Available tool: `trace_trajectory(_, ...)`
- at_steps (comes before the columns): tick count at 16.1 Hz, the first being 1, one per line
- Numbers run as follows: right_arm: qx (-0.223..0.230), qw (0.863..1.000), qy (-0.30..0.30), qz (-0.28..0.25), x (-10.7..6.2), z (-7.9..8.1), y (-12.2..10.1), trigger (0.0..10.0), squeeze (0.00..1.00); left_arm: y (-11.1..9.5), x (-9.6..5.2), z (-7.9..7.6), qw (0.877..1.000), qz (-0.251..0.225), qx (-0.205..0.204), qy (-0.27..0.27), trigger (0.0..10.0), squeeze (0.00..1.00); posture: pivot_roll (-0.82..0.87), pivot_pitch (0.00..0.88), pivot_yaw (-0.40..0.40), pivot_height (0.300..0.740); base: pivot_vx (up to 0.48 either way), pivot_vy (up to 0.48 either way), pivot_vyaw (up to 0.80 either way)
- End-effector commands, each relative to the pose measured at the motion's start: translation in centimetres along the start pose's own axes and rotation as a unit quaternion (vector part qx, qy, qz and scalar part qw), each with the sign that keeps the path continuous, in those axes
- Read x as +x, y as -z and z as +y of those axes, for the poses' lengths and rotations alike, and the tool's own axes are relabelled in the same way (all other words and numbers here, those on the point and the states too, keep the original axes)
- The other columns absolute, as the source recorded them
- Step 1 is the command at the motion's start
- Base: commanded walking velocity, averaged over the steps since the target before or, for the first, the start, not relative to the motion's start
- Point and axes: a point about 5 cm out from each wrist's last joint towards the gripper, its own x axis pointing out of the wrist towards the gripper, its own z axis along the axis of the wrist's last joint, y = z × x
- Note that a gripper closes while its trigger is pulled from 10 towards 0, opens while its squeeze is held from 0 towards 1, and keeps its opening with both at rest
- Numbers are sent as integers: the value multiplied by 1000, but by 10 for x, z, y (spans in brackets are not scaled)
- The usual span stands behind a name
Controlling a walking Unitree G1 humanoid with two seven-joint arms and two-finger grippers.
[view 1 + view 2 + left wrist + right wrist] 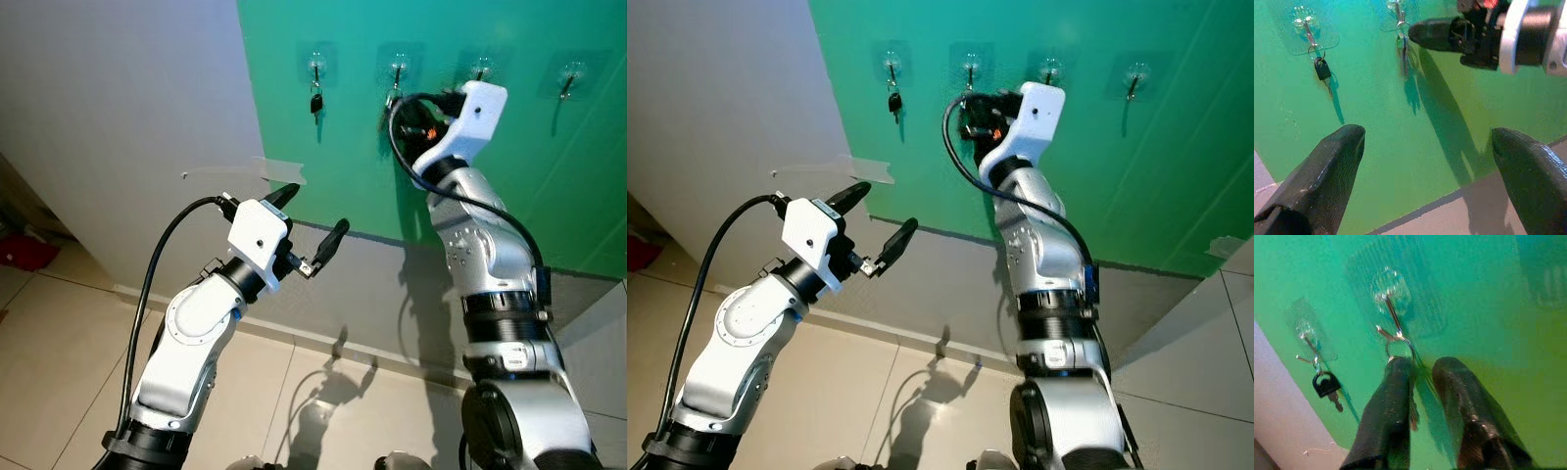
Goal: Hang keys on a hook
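The right end effector [1422, 374] is raised to the second clear adhesive metal hook [1392, 313] on the green wall [509, 176], its fingers still slightly apart at the silver key ring [1399, 343] looped there, while the left end effector [312, 220] hovers spread below, holding nothing.
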Motion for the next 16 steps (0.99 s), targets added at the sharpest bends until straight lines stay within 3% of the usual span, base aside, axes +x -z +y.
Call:
trace_trajectory(1,5,1000,-11,-1,-2,5,-1,10000,1000,-4,-2,1,1000,-12,1,0,10000,0,-130,66,65,740,0,0,0)
trace_trajectory(4,20,1000,-22,-3,-11,6,3,10000,1000,-4,-1,0,1000,-15,-3,-1,10000,0,-139,62,73,740,0,0,0)
trace_trajectory(6,21,999,-31,-10,-21,6,2,10000,1000,2,1,6,999,9,-11,-34,10000,0,-141,58,72,740,0,0,0)
trace_trajectory(7,17,999,-31,-13,-36,3,2,10000,690,6,0,10,998,25,-8,-59,10000,0,-149,52,70,740,0,0,0)
trace_trajectory(8,-8,1000,-7,4,-56,-7,10,10000,0,11,-3,15,996,33,4,-86,10000,0,-156,46,74,740,0,0,0)
trace_trajectory(11,-56,995,59,61,-101,-30,41,10000,0,25,-12,21,992,61,9,-113,10000,0,-173,39,90,740,0,0,0)
trace_trajectory(12,-83,986,103,104,-132,-41,62,10000,0,36,-20,22,990,78,1,-117,10000,0,-200,31,112,740,0,285,0)
trace_trajectory(14,-98,973,153,143,-164,-49,78,10000,0,52,-28,20,987,104,-7,-121,10000,0,-220,21,131,740,0,369,0)
trace_trajectory(16,-112,963,196,150,-179,-56,81,10000,0,58,-26,17,987,108,-15,-116,10000,0,-239,23,145,740,0,416,-428)
